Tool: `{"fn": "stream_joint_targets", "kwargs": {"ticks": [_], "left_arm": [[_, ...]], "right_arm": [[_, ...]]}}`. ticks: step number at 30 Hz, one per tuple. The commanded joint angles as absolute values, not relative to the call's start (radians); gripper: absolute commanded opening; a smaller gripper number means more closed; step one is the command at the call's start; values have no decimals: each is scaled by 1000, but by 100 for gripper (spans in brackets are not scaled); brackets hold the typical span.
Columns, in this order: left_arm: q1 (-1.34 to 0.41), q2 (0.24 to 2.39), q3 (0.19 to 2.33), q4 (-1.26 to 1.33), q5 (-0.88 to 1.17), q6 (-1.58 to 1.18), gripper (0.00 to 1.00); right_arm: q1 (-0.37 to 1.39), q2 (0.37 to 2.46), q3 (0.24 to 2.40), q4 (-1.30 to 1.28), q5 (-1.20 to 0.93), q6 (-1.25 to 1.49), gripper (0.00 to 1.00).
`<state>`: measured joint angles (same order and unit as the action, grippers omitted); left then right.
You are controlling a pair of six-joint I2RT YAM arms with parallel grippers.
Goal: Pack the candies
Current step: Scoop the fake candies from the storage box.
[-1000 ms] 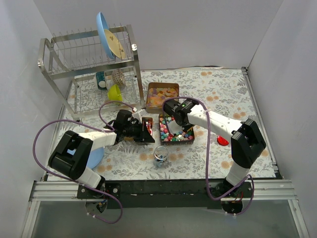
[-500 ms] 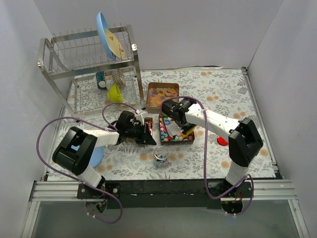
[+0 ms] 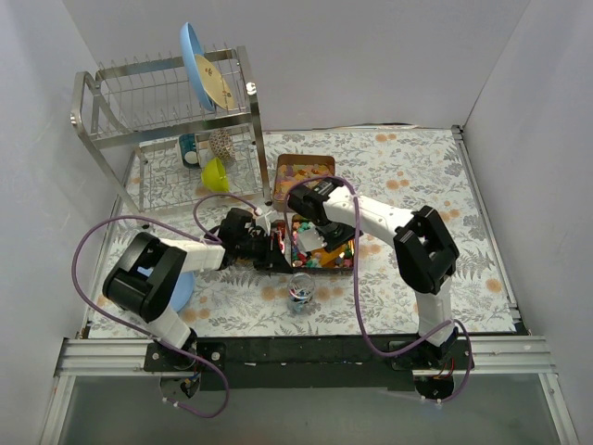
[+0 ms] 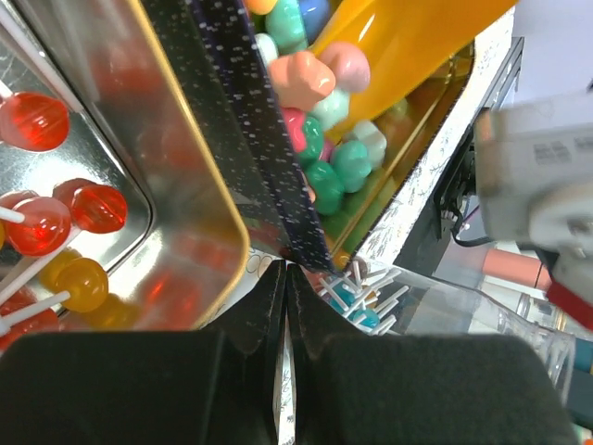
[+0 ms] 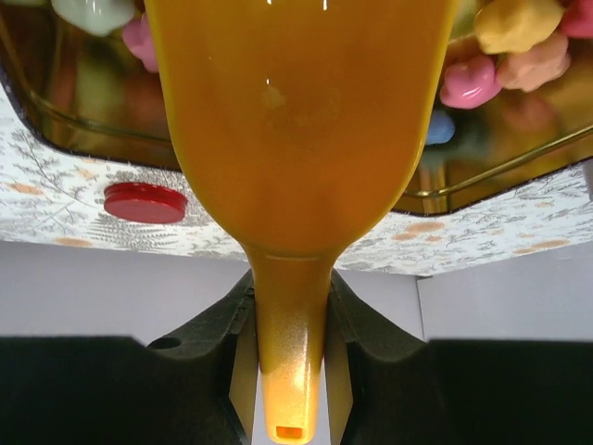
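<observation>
My right end effector [image 5: 290,311] is clamping the narrow handle of the orange scoop [image 5: 296,120], its fingers [image 5: 218,343] closed as far as the handle allows. The scoop's bowl is reaching out at 12 o'clock over a gold-rimmed tin [image 5: 500,171]. The multicoloured candies [image 5: 468,82] are lying in that tin, pink, yellow, blue and pale green nuggets around the bowl's edges. Past the tin's rim, at 8 o'clock from the bowl, a round red lid [image 5: 145,202] is sitting flat on the flowered bench [image 5: 56,213].

My left end effector [image 4: 285,273] is pressing its fingers [image 4: 250,315] together with only a sliver between them. The tips are meeting the near end of a dark speckled wall [image 4: 241,120], and I cannot tell whether they are pinching it or only touching it. At 1 o'clock from the tips the nuggets are piling against the scoop. At 9 o'clock a second shiny tin [image 4: 185,232] is holding red and yellow lollipops [image 4: 28,120] on white sticks. At 3 o'clock a clear jar [image 4: 435,306] is showing more white sticks inside.

From above, a third tin [image 3: 278,181] of pale orange-yellow pieces [image 3: 306,178] is lying at 12 o'clock of the nugget tin. A dish rack [image 3: 167,120] is standing at 10 o'clock on the bench.
</observation>
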<state>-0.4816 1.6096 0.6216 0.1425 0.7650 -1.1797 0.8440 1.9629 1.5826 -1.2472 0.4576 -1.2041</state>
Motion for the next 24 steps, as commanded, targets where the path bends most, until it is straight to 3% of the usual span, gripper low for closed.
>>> {"fn": "stream_joint_targets", "kwargs": {"ticks": [1, 13, 24], "left_arm": [[-486, 1641, 666, 170, 785, -1190, 0], [-486, 1672, 709, 166, 799, -1224, 0], [-482, 1654, 767, 49, 821, -1163, 0]], "right_arm": [[871, 2000, 1638, -1301, 345, -1149, 1], [900, 2063, 1694, -1240, 86, -968, 1], [809, 1901, 1451, -982, -113, -942, 1]]}}
